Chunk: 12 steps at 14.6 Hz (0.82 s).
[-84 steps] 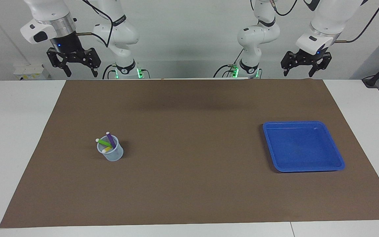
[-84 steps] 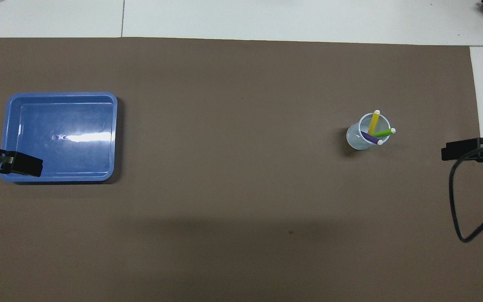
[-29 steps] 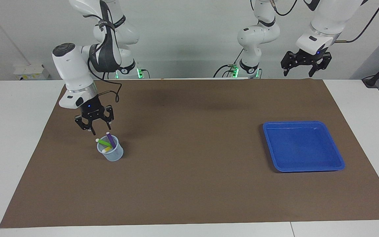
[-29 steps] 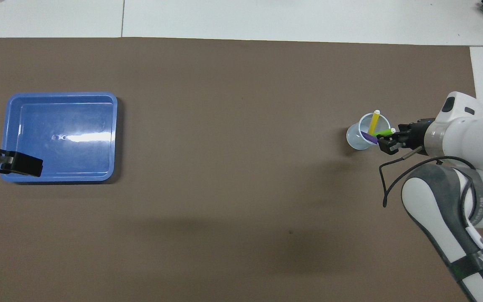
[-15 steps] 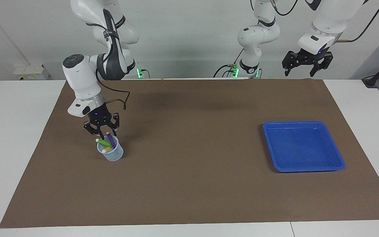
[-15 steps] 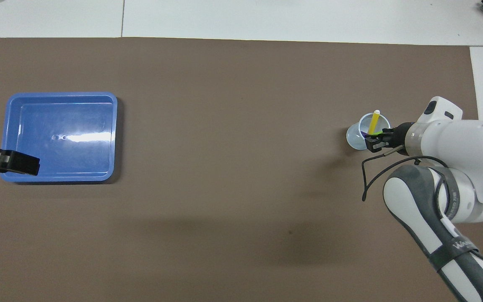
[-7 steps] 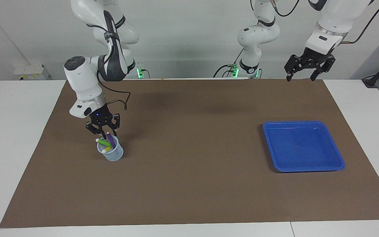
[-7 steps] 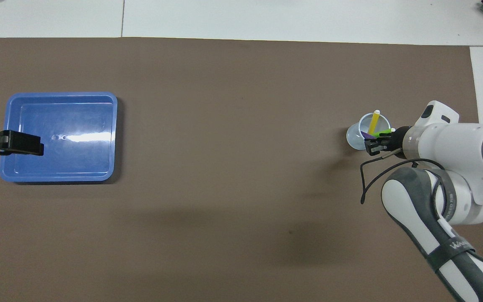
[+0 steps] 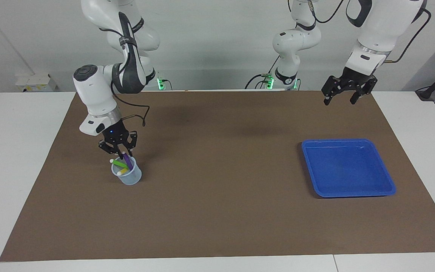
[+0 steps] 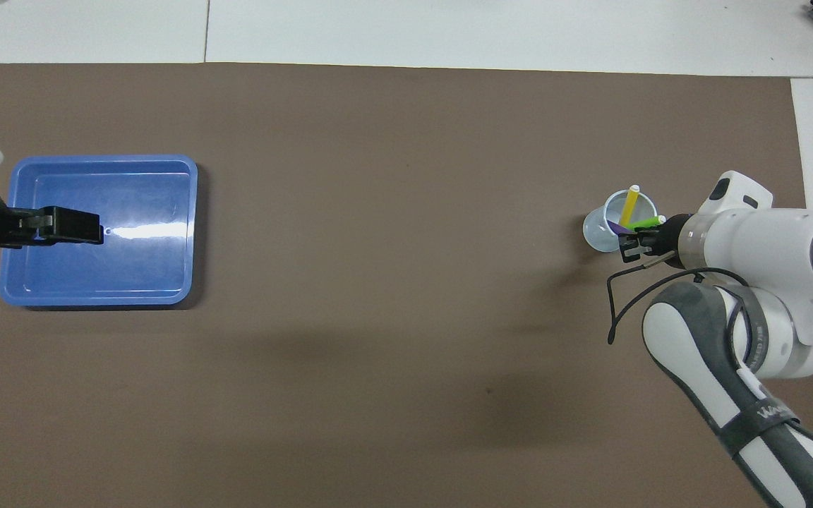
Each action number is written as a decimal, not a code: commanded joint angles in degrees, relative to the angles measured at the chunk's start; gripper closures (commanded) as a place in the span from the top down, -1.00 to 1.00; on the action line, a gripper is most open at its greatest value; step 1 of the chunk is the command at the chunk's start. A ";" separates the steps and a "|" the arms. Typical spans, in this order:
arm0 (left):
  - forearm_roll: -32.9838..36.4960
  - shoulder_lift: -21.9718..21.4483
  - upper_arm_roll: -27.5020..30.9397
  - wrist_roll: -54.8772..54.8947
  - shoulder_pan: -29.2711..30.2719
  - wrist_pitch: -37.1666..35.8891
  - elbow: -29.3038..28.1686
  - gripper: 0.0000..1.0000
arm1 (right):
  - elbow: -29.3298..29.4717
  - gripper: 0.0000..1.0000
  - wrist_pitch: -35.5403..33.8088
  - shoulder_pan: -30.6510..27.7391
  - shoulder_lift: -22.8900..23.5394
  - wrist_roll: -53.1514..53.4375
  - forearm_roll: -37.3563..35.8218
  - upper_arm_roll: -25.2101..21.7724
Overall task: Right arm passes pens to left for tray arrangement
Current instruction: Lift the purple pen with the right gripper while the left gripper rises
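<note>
Purple pen (image 9: 127,160) stands in the small clear cup (image 9: 127,176) at the right arm's end of the worktop, leaning with its top end tipped toward the robots, long axis steep but not vertical. Green pen (image 9: 119,163) and yellow pen (image 9: 122,171) share the cup, green lying flatter across the rim, yellow sitting lowest. Our right gripper (image 9: 122,153) is directly over the cup, coming down on the purple pen's top end. The fingers look drawn in around that end, but we cannot tell whether they are actually pinching it or have a gap left. The overhead view agrees: right gripper (image 10: 630,247) sits at the rim on the side nearer the robots, over the purple and green ends. We judge the pull should follow the pen's lean, up and slightly toward the robots, or the green pen gets dragged along. The blue tray (image 9: 385,188) is well apart, at the left arm's end of the worktop. Left gripper (image 9: 339,98) hangs high above the worktop, over the tray, fingers spread wide, nothing in them. So the right arm is by far the nearer to the pens, and the handover has to cross the bare middle of the brown mat (image 9: 217,211).
</note>
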 commanded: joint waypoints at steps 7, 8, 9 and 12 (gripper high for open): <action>0.91 3.21 0.34 1.02 -0.58 8.37 -3.64 1.00 | -0.72 -1.00 0.62 -0.71 -0.26 0.32 0.53 0.29; 0.91 3.38 0.34 1.45 0.02 9.24 -4.87 1.00 | -0.72 -1.00 0.62 -0.71 -0.26 0.23 0.53 0.29; 0.91 3.56 0.34 1.72 0.03 8.99 -4.71 1.00 | -0.63 -1.00 0.53 -1.06 -0.26 0.15 0.53 0.29; 0.91 3.82 0.25 1.63 -0.84 11.17 -4.88 1.00 | 0.07 -1.00 -0.26 -1.24 -0.26 -0.12 0.53 0.29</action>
